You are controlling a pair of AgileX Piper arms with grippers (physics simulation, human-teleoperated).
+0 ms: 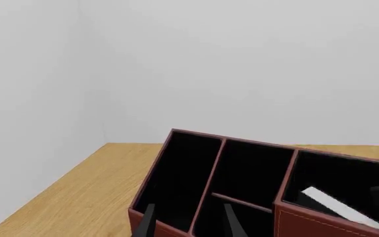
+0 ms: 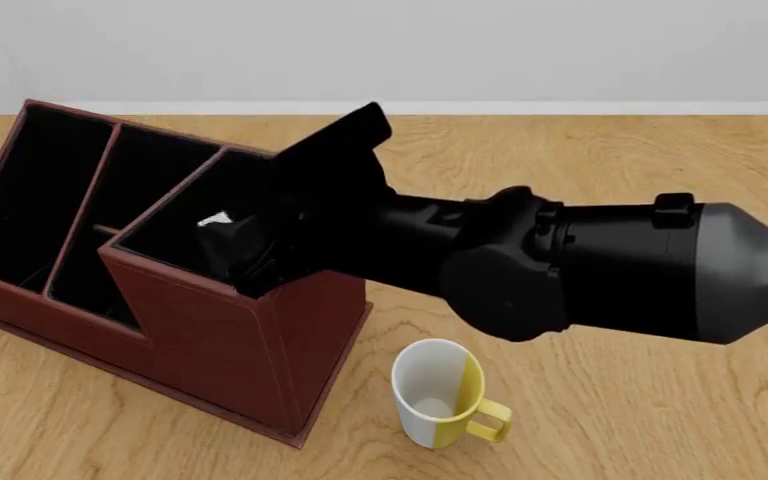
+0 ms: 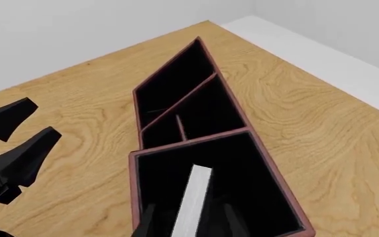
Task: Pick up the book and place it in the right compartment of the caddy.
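Observation:
The reddish-brown caddy (image 2: 224, 340) stands at the table's left. The book (image 3: 193, 200) stands on edge inside the right compartment (image 3: 255, 187), its white page block facing up. The page block also shows in the front view (image 2: 211, 222) and in the left wrist view (image 1: 341, 205). My right gripper (image 3: 189, 224) reaches into that compartment from above. Its fingers (image 3: 146, 222) stand either side of the book with gaps, so it is open. My left gripper (image 1: 189, 224) is open and empty, hovering clear in front of the caddy. It also shows in the right wrist view (image 3: 18, 140).
A white and yellow mug (image 2: 438, 393) stands upright on the table just right of the caddy's front corner. The right arm (image 2: 584, 270) stretches across the middle of the table. The table's far edge meets a white wall.

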